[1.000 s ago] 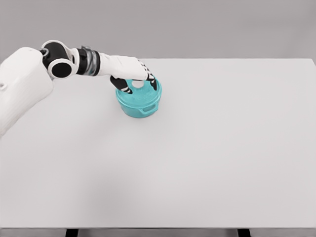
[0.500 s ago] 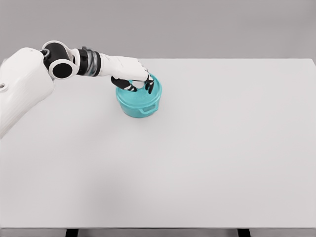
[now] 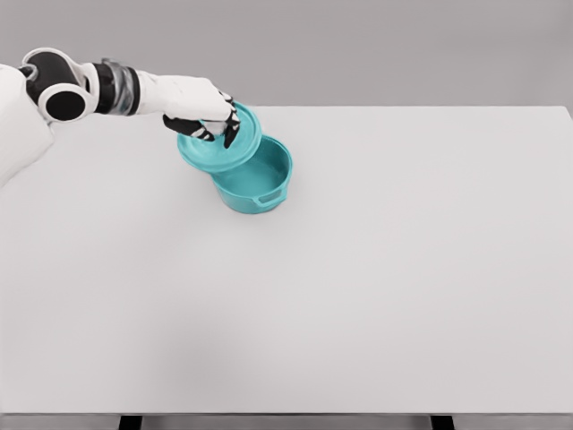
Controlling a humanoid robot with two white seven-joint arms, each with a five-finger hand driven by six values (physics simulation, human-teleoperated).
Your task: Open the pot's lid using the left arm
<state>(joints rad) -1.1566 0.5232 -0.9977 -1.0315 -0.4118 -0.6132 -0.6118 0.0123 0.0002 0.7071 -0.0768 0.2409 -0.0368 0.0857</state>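
A teal pot (image 3: 257, 184) stands on the white table (image 3: 376, 269), left of the middle and toward the back, its inside now showing. My left hand (image 3: 208, 122) is shut on the knob of the teal lid (image 3: 215, 149). The lid hangs tilted above and to the left of the pot, overlapping its left rim. The left arm comes in from the upper left. The right arm does not show.
The table's far edge (image 3: 403, 107) runs just behind the pot, with a grey wall beyond it. A small handle (image 3: 268, 197) sticks out at the pot's front.
My left hand closed on the lid's knob and then lifted the lid up and to the left, off the pot. The pot itself stayed in place.
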